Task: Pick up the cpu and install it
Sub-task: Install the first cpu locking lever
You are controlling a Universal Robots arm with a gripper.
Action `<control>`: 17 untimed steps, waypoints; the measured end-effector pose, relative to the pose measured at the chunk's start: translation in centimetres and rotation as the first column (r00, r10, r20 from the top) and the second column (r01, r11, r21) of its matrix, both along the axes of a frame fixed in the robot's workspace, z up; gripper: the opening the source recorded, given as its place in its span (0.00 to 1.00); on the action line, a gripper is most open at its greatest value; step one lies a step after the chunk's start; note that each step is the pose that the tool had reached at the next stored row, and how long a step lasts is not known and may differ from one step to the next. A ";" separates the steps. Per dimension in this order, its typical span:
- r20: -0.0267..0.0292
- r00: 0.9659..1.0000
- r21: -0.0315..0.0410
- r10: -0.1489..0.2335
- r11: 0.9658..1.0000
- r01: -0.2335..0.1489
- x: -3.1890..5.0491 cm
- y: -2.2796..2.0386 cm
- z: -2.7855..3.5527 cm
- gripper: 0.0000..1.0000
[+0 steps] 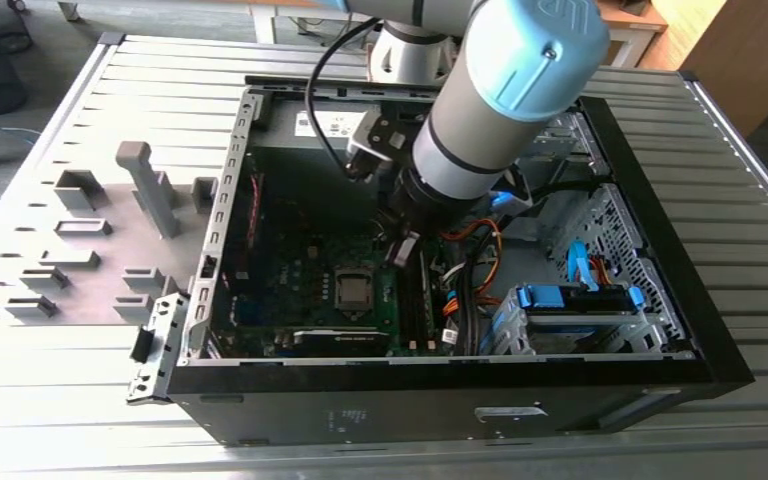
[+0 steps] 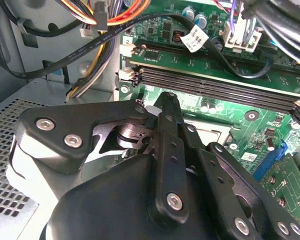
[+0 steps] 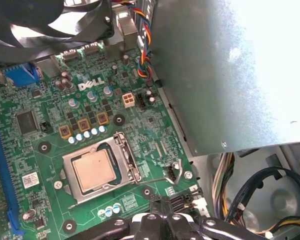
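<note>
The cpu (image 3: 94, 169), a small silvery square, lies flat inside the dark metal-framed socket (image 3: 124, 150) on the green motherboard (image 3: 50, 107). In the exterior view the socket (image 1: 353, 288) with its grey centre sits low in the open computer case (image 1: 651, 330). My gripper (image 1: 403, 248) hangs inside the case, just above the board and off to the side of the socket. In both wrist views its dark fingers (image 2: 166, 107) meet at the tips (image 3: 165, 221), shut with nothing showing between them. The cpu is apart from the fingers.
A grey power-supply box (image 3: 225, 75) stands close beside the socket. A black fan (image 3: 40, 25), memory slots (image 2: 215, 85) and bundled coloured cables (image 2: 97, 30) crowd the board. Grey holder blocks (image 1: 91, 230) stand on the slatted table at the exterior view's left. A blue drive bay (image 1: 571, 298) fills one case corner.
</note>
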State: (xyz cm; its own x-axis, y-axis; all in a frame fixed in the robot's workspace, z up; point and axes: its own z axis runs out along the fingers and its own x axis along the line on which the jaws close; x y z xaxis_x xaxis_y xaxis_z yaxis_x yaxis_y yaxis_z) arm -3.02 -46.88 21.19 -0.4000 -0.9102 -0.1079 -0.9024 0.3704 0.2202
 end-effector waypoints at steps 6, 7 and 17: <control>0.000 1.000 -0.001 0.000 1.000 0.000 0.07 1.16 0.00 0.11; 0.000 1.000 -0.001 0.000 1.000 0.000 0.07 1.31 0.00 0.11; 0.001 1.000 -0.002 0.000 1.000 0.000 -0.09 1.40 0.28 0.11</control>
State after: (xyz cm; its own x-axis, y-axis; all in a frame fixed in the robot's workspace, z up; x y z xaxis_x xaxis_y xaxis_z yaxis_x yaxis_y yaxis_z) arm -3.11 -45.48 21.47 -0.3998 -0.9104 -0.1067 -0.9027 0.3709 0.2182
